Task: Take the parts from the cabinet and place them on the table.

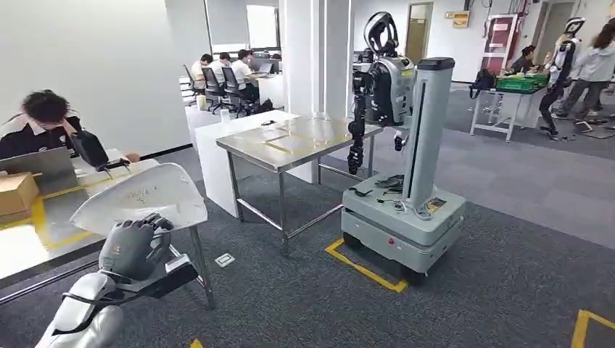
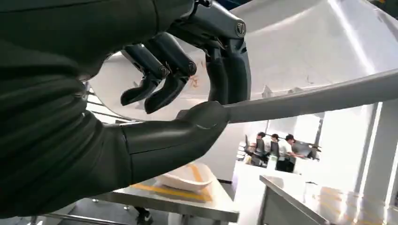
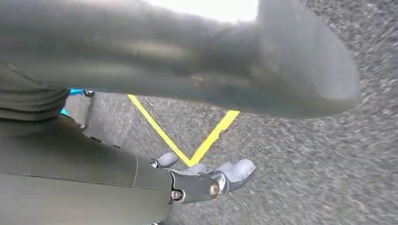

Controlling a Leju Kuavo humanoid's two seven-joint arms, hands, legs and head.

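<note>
1. Gripping one large white curved shell-shaped part (image 1: pixel 141 197), the left hand (image 1: pixel 134 248) has its thumb under the rim and its dark fingers curled over the top, holding it up in front of the robot.
2. A second white curved part (image 2: pixel 187 176) lies on the yellow-taped steel table (image 2: pixel 197 200) at the left.
3. One bare steel table (image 1: pixel 297 141) stands ahead, well apart.
4. The right hand (image 3: pixel 206 180) hangs over grey carpet (image 3: pixel 305 154), fingers apart, holding nothing.
5. One grey wheeled robot (image 1: pixel 402 145) stands beside that table.

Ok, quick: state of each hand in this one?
Left hand: holding the white curved part by its edge.
Right hand: holding nothing; open.
</note>
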